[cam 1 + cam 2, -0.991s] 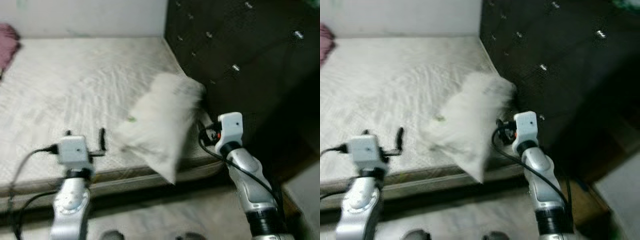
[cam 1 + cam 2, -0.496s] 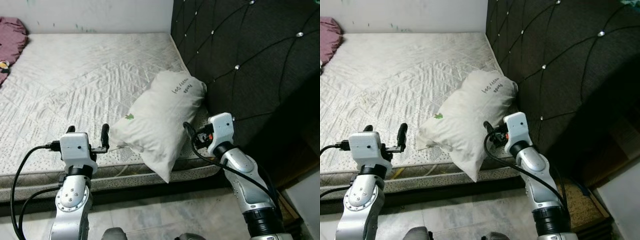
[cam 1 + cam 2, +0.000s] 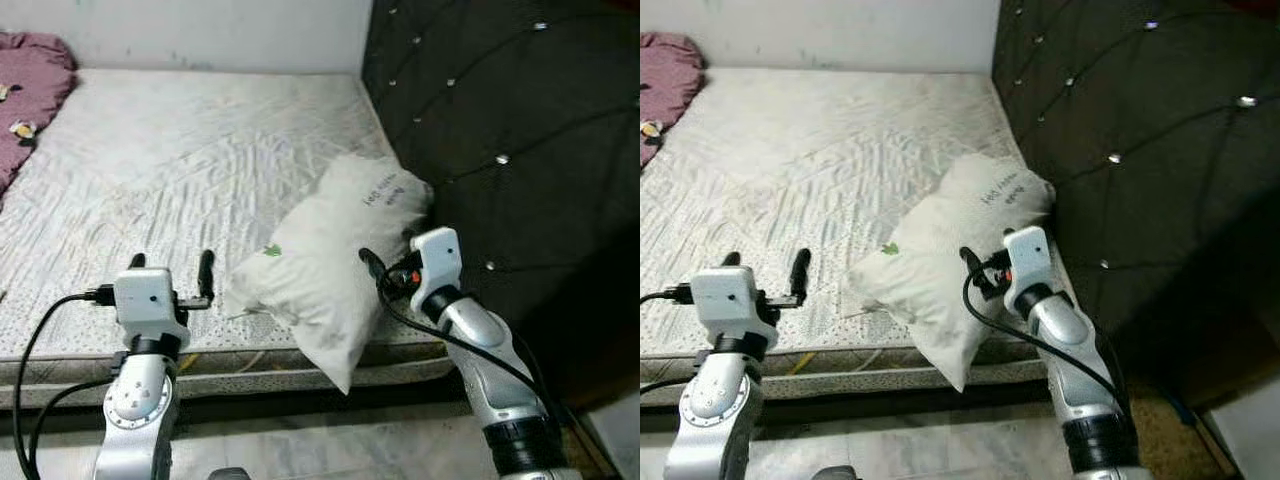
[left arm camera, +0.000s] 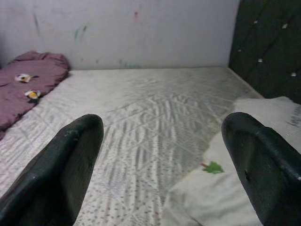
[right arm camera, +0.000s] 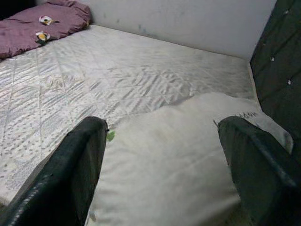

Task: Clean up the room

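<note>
A white pillow [image 3: 325,262] with a small green leaf mark lies tilted on the mattress [image 3: 180,160], its top against the dark headboard and its lower corner hanging over the front edge. My right gripper [image 3: 976,272] is open just at the pillow's right side, and in the right wrist view the pillow [image 5: 174,155] lies between its spread fingers [image 5: 70,174]. My left gripper [image 3: 170,268] is open over the mattress edge, left of the pillow and apart from it. Between its fingers [image 4: 61,174] I see mattress and the pillow's corner [image 4: 235,188].
A tufted black headboard [image 3: 500,130] rises along the bed's right side. A purple blanket [image 3: 30,90] lies bunched at the far left of the mattress. A pale wall [image 3: 200,30] stands behind the bed. Marble floor [image 3: 320,450] runs in front of it.
The whole view has shifted and sharpened as the camera moved. Both arms keep nearly the same pose; the right gripper's fingers now sit a little closer to the pillow's side.
</note>
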Available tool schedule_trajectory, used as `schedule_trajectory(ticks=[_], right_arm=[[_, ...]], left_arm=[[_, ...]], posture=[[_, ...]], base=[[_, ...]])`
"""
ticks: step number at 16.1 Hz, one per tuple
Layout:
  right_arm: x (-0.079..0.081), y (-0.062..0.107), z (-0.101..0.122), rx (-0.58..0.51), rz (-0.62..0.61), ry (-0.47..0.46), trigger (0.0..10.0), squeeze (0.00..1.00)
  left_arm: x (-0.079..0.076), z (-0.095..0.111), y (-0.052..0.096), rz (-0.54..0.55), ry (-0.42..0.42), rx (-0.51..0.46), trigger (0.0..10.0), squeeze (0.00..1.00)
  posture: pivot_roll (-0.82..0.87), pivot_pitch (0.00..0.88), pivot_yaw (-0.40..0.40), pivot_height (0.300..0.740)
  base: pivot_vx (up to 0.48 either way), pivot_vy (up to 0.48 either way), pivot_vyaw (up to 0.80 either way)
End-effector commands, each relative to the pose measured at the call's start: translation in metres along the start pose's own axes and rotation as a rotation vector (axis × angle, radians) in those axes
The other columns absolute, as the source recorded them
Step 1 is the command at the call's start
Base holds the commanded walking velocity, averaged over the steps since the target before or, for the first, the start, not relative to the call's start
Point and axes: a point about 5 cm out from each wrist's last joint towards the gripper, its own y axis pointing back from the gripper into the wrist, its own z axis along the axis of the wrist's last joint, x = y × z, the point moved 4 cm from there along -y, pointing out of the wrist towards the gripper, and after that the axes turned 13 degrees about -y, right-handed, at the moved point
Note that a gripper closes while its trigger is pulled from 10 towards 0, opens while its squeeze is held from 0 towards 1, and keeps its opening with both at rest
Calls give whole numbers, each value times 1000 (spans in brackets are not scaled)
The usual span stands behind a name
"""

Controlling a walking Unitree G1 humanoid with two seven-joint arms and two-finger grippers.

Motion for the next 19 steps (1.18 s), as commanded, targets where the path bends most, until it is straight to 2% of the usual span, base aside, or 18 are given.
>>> schedule_trajectory(ticks=[1, 2, 3, 4, 5, 7, 10, 11, 12, 13, 15, 16, 17, 18, 19], right_arm=[[-3, -1, 5, -13, -33, 85, 10000, 0], [-3, -2, 7, -31, -41, 100, 10000, 0], [-2, -3, 6, -22, -46, 31, 10000, 0], [-3, -4, 11, -56, -57, 65, 10000, 0], [7, -3, 9, -25, 47, 44, 10000, 0], [5, -3, 9, -19, 53, 0, 10000, 0], [2, -4, 4, 4, 38, 37, 10000, 0], [2, -6, 1, 20, 15, 111, 10000, 0], [2, -6, 0, 16, 3, 134, 10000, 0], [4, -6, -2, 20, 11, 47, 10000, 0], [1, -8, 1, 14, -20, 84, 10000, 0], [1, -9, 1, 28, -11, 49, 10000, 0], [0, -9, 2, 22, -13, 61, 10000, 0], [-2, -8, 6, -6, -18, 118, 10000, 0], [-4, -9, 8, -15, -35, 130, 10000, 0]], left_arm=[[-2, 4, -2, -3, 6, -18, 10000, 0], [-2, 4, -2, -3, 6, -19, 10000, 0], [-2, 4, -2, -3, 5, -20, 10000, 0], [-2, 5, -2, -6, 7, -23, 10000, 0], [-3, 5, -2, -8, 8, -25, 10000, 0], [-2, 5, -2, -2, 3, -23, 10000, 0], [-2, 3, -1, 5, 4, -15, 10000, 0], [0, 1, -1, 32, -5, 3, 10000, 0], [-1, 1, -2, 30, 10, 1, 10000, 0], [0, 0, -2, 39, -1, 10, 10000, 0], [0, 0, -2, 41, -15, 13, 10000, 0], [0, 0, -2, 40, -22, 14, 10000, 0], [0, 0, -2, 39, -22, 15, 10000, 0], [0, -1, -2, 43, -24, 17, 10000, 0], [1, -1, -2, 45, -25, 19, 10000, 0]], posture=[[-15, 0, -43, 740], [-16, 0, -42, 740], [-15, 0, -42, 740], [-15, 0, -43, 740], [-13, 0, -44, 740], [-8, 0, -46, 740], [-6, 0, -47, 740], [-6, 0, -47, 740], [-4, 0, -49, 740], [-3, 0, -49, 740], [-1, 0, -49, 740], [1, 0, -49, 740], [1, 0, -51, 740], [2, 0, -50, 740], [1, 0, -50, 740]], base=[[341, 0, 0], [345, 0, 0], [352, 0, 0], [352, 0, 0], [480, 0, 0], [480, 0, 0], [332, 0, 0], [0, 0, 0], [0, 0, 0], [0, 0, 0], [0, 0, 0], [0, 0, 0], [0, 0, 0], [0, 0, 800], [0, 0, 800]])
